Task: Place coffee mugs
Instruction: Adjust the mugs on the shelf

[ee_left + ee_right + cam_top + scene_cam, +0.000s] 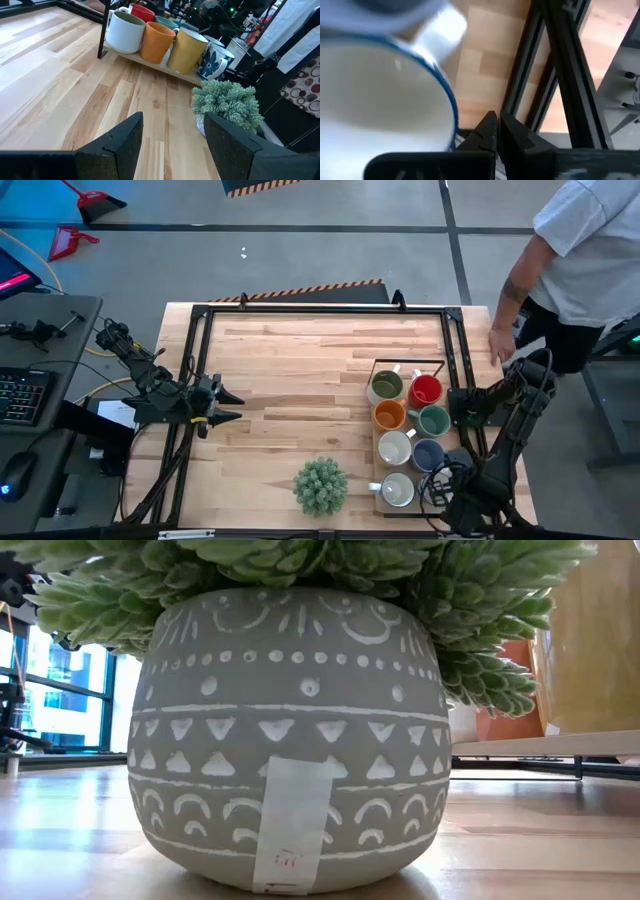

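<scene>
Left tool (232, 405) part open; right tool (496, 131) closed.

We see a grey floor (330, 255) crossed by dark lines, with a red dustpan (70, 243) at far left. A keyboard (20, 395) sits on the left desk. Bright windows (60, 690) glow beyond the table.
</scene>
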Tool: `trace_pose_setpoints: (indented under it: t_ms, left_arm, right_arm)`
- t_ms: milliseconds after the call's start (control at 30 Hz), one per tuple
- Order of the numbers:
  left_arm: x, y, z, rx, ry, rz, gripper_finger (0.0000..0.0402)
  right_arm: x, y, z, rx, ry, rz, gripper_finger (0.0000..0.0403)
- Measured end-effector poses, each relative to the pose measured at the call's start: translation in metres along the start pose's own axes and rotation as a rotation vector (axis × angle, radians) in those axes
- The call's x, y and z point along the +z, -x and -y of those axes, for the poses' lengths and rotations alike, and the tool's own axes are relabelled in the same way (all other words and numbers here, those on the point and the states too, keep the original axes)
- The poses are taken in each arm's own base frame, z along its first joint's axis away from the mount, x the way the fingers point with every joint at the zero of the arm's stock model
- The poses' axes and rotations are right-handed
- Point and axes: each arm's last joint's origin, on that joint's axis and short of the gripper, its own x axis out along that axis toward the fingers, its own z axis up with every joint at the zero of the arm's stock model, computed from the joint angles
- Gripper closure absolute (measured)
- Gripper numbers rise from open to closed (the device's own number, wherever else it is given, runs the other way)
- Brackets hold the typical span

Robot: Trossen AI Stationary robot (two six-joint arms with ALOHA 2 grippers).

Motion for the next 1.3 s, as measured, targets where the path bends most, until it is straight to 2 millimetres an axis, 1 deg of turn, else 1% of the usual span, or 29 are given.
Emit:
trace_pose_setpoints:
  t_ms: [167,267,533,900,1033,1133,1200,1300]
  left_arm:
    - [0.000,0.000,0.000,0.000,0.000,0.000,0.0204]
    - [0.000,0.000,0.000,0.000,0.000,0.000,0.0204]
    - [0.000,0.000,0.000,0.000,0.000,0.000,0.0204]
    - [0.000,0.000,0.000,0.000,0.000,0.000,0.0204]
    - [0.000,0.000,0.000,0.000,0.002,0.000,0.0204]
    - [0.000,0.000,0.000,-0.001,0.007,0.000,0.0204]
    - [0.000,0.000,0.000,0.000,0.007,0.000,0.0204]
    - [0.000,0.000,0.000,0.000,0.007,0.000,0.0204]
  right_arm:
    - [0.009,0.002,-0.003,-0.009,-0.033,0.046,0.0403]
    - [0.011,0.002,-0.005,0.024,-0.011,0.081,0.0403]
    - [0.008,0.003,-0.009,0.083,0.047,0.069,0.0403]
    - [0.007,0.003,-0.013,0.141,0.080,0.082,0.0403]
    - [0.006,0.003,-0.012,0.116,0.071,0.059,0.0403]
    - [0.009,0.002,-0.009,0.071,0.001,0.066,0.0403]
    - [0.010,0.003,-0.007,0.051,-0.014,0.079,0.0403]
    - [0.014,0.005,-0.003,-0.030,-0.047,0.054,0.0403]
